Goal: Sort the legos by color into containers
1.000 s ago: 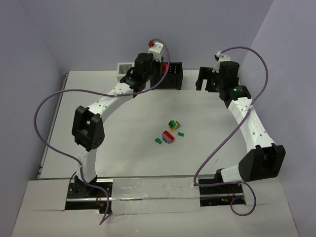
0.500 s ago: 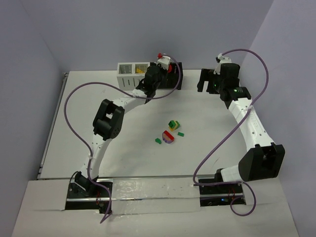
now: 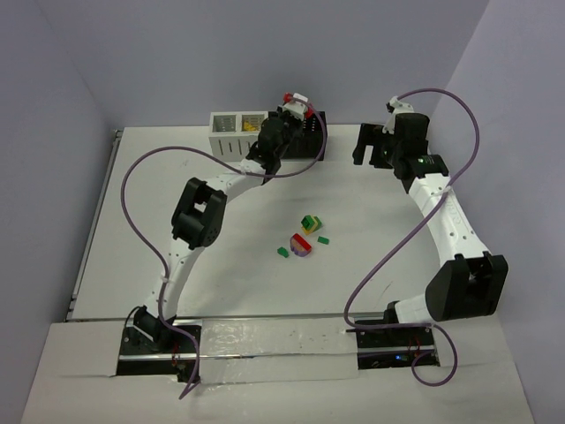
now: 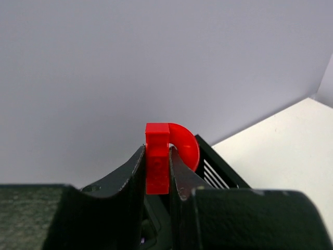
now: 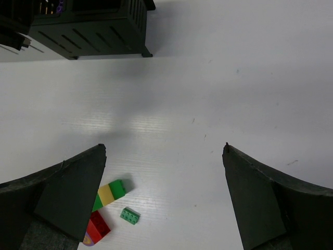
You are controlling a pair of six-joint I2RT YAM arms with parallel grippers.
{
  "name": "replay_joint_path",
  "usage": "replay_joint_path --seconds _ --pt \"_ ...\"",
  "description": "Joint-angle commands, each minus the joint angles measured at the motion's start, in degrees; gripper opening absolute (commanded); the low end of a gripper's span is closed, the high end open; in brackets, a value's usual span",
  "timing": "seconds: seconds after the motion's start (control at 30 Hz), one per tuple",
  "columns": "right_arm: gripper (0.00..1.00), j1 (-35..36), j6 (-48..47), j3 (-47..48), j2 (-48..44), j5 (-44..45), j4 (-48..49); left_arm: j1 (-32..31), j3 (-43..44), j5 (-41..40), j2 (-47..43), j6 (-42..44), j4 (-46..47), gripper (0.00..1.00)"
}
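Observation:
My left gripper (image 3: 289, 100) is shut on a red lego piece (image 3: 286, 97) and holds it above the black bin (image 3: 312, 134) at the back. In the left wrist view the red piece (image 4: 157, 156), with a rounded part, is pinched in my left gripper (image 4: 157, 167), and the black bin's slotted wall (image 4: 218, 169) is just behind. The white bin (image 3: 231, 131) stands to the left. My right gripper (image 3: 365, 143) is open and empty at the back right. Loose legos lie mid-table: a green-yellow stack (image 3: 309, 223), a red-purple stack (image 3: 301, 245) and two small green bricks (image 3: 323, 238).
In the right wrist view my open gripper (image 5: 164, 147) looks down on bare table, with the black bin (image 5: 93, 26) at top left and the green-yellow stack (image 5: 106, 194), a green brick (image 5: 129, 215) and a red brick (image 5: 97, 225) at bottom left.
My left arm has swung right with the red piece, from in front of the white bin to over the black bin. The right arm has not moved.

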Motion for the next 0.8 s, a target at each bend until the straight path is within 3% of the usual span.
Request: replay_joint_path --seconds 0.0,0.4,0.6,0.77 --pt "1.0 -0.43 0.32 -0.34 0.36 -0.69 2.11 0.22 5.04 2.41 3.23 1.03 4.63 0.24" --pt "1.0 -1.22 0.58 -1.21 0.72 -1.48 2.29 0.39 17.51 3.29 11.84 2.88 3.06 0.33" --pt "1.0 -1.54 0.98 -1.25 1.24 -2.44 2.5 0.66 18.33 3.06 13.07 3.8 3.03 0.58" --pt "1.0 -1.66 0.67 -1.22 1.5 -3.79 2.81 0.83 17.1 3.31 11.74 3.49 3.85 0.62"
